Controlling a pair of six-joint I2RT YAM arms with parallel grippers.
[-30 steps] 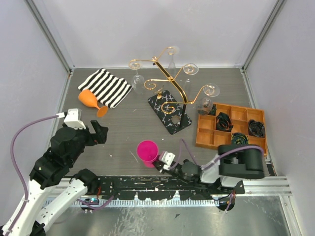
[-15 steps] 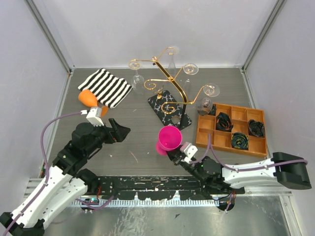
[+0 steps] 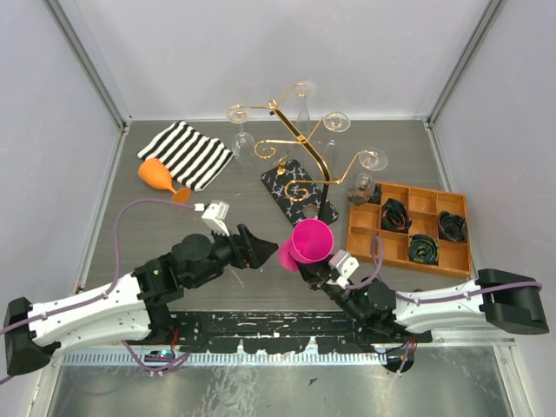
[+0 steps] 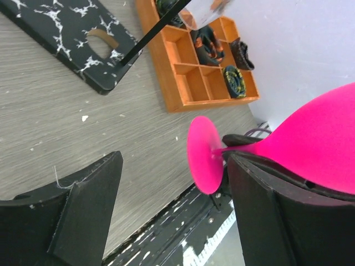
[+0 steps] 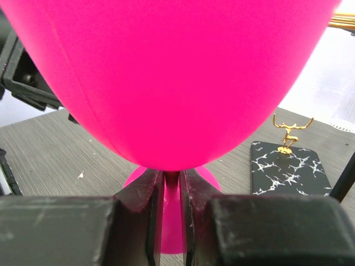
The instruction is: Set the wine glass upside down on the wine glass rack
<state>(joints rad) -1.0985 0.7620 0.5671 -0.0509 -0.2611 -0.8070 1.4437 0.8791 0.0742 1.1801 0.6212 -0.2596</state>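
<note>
The wine glass (image 3: pixel 311 240) is up in front of the rack, stem pinched by the right gripper (image 5: pixel 171 188). The left gripper (image 3: pixel 259 248) has its fingers apart. The glass is not on the wine glass rack (image 3: pixel 300 148) yet.

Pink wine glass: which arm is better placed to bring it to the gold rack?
Right. The right gripper is shut on the stem of the pink wine glass, with the gold rack just beyond. The left gripper is open beside the glass, holding nothing.

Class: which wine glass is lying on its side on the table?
The orange glass beside the striped cloth. The pink glass is held in the right gripper; the clear glasses hang from the gold rack.
</note>
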